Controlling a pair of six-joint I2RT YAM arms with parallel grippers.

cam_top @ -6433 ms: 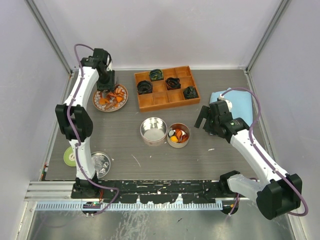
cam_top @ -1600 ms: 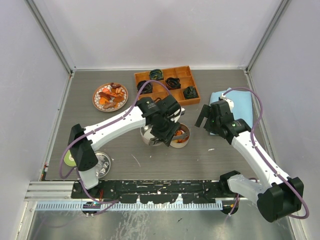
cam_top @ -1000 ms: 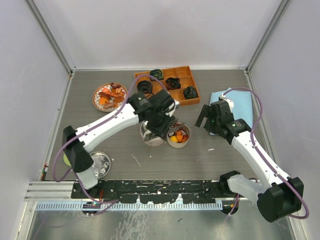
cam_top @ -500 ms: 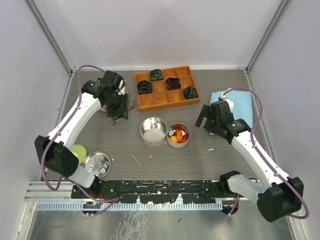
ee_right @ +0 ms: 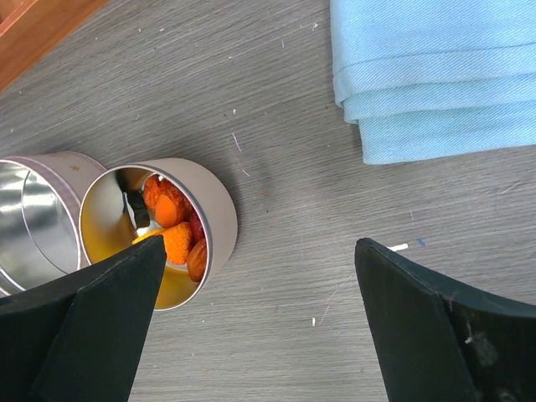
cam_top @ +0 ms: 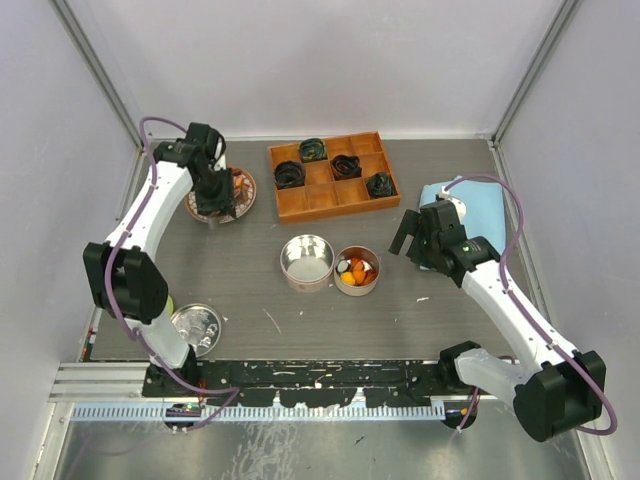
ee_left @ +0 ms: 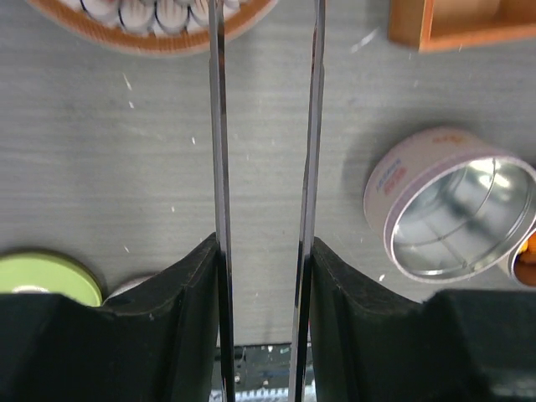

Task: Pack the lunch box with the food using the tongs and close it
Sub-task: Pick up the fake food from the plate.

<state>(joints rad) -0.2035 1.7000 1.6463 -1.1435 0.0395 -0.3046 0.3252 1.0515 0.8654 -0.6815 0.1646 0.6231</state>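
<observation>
step: pickup run. My left tool [ee_left: 264,251] is clamped on the tongs [ee_left: 216,134], whose arms are sprung apart and reach over the plate [ee_left: 159,42] near the far-left corner of the tabletop. The tips run out of my wrist view, so I can't tell if they hold anything.
next: my read is lower, pinch one piece, then carry it to a tin without squeezing it out. Lids go on last.
lids: 2, near-left corner. One silver lid [cam_top: 197,325], one green lid [ee_left: 38,272] just beside it.
tins: 2, mid-tabletop, side by side. The empty tin [ee_left: 402,188] is on the left. The filled tin [ee_right: 213,226] holds several pieces of food [ee_right: 172,234], exact number unclear.
right tool [ee_right: 260,251]: jaws wide apart, nothing in them, hovering just right of the filled tin.
cloth: 1 folded blue cloth [ee_right: 435,75], right edge.
plate: 1, heaped with more food, can't count it.
tray: 1 wooden tray [cam_top: 335,200], far edge, with 4 dark coils [cam_top: 289,174].
</observation>
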